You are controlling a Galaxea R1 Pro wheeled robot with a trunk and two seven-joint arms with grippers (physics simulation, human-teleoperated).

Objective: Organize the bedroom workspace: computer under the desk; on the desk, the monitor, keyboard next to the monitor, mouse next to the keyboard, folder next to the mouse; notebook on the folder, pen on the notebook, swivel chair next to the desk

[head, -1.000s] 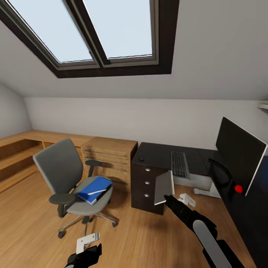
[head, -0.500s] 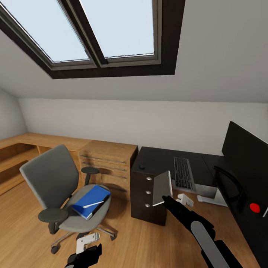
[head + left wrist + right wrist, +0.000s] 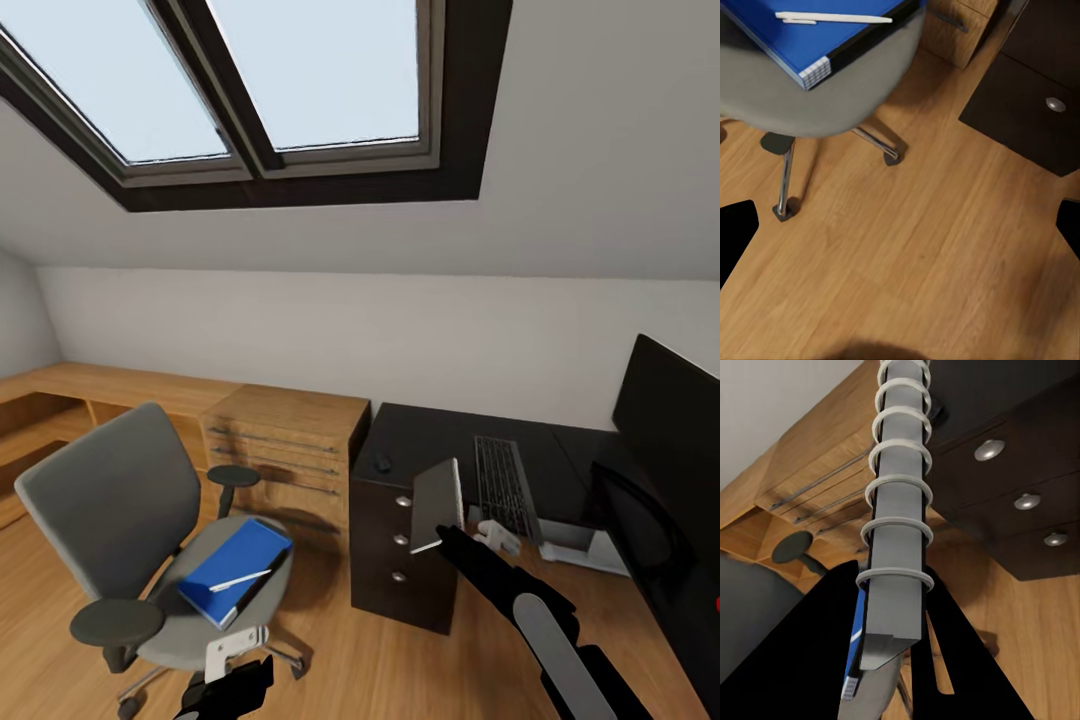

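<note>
Attic bedroom, wood floor point(image 3: 380, 650), skylight overhead. The head camera has swung and moved closer since a second ago: the chair point(image 3: 130, 510) now sits larger and lower left, the monitor point(image 3: 675, 420) has slid to the right edge with its red dot almost out of sight.

The folder point(image 3: 232, 568) lies on the chair seat as before, pen point(image 3: 240, 579) across its cover. The keyboard point(image 3: 503, 484) lies on the desk point(image 3: 420, 440) beside the monitor; a small dark mouse point(image 3: 382, 462) sits near the desk's left edge.

The right gripper point(image 3: 447, 535) still pinches the notebook point(image 3: 437, 504) upright, in front of the drawers; its ring spine point(image 3: 897, 510) faces the wrist camera. The left gripper point(image 3: 236, 650) hangs low above the floor near the chair base, fingers spread.
</note>
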